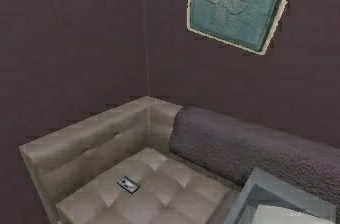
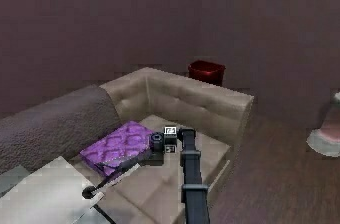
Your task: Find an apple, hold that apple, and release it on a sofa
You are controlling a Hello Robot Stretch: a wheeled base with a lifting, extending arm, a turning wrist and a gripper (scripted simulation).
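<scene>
A beige tufted sofa [image 1: 98,150] fills the room corner, with a dark blanket [image 1: 248,150] draped over its back. In the arm side view the same sofa [image 2: 193,105] lies under my arm [image 2: 193,185], which rises from the bottom edge. The gripper [image 2: 103,182] reaches left over the seat, by a purple cushion [image 2: 118,148] and a pale flat thing [image 2: 38,190]. I cannot tell whether it holds anything.
A small dark flat object [image 1: 129,184] lies on the sofa seat. A grey-white box [image 1: 278,205] sits at the forward view's bottom right. A framed teal picture [image 1: 233,22] hangs on the wall. A red bin [image 2: 206,70] stands behind the sofa; a pink-white vase-like thing [image 2: 336,125] stands on the floor.
</scene>
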